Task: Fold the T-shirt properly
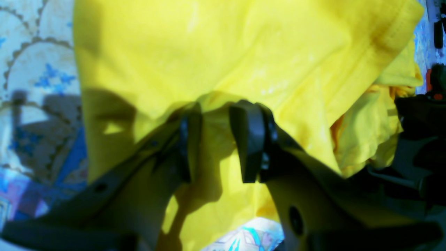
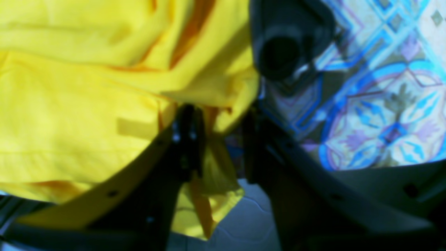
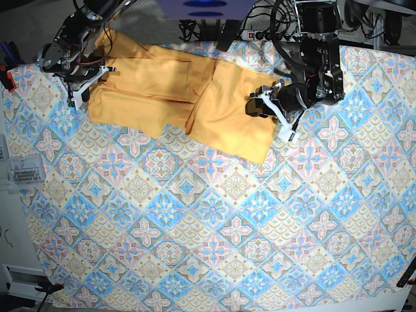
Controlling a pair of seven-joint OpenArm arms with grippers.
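One T-shirt (image 3: 175, 97) lies in the upper part of the base view, spread across the top of the table from the upper left towards the centre right, partly folded, with creases and overlapping layers near its middle. It is plain yellow-orange, with darker stitched hems. Two robot arms work on it, one at each end.

The left gripper (image 3: 276, 107) sits at the right edge of the shirt in the base view. In the left wrist view its two dark fingers (image 1: 249, 139) stand a little apart with nothing gripped between them, so the claw (image 1: 216, 139) is partly open above the T-shirt (image 1: 216, 52). The right gripper (image 3: 81, 84) is at the upper left of the base view, on the shirt's left edge. In the right wrist view a strip of the T-shirt (image 2: 69, 115) and its orange hem hangs between the fingers (image 2: 188, 139) of that claw (image 2: 219, 146), but the claw is partly open, not clenched on the fabric.

One cloth (image 3: 214, 221) covers the whole table, patterned in repeating blue, pink and cream tiles with star and flower shapes. At the top edge of the base view, behind the table, black cables (image 3: 260, 19) and a power strip (image 3: 250, 32) lie on a grey floor. A small clear tray (image 3: 23, 174) rests just off the left edge.
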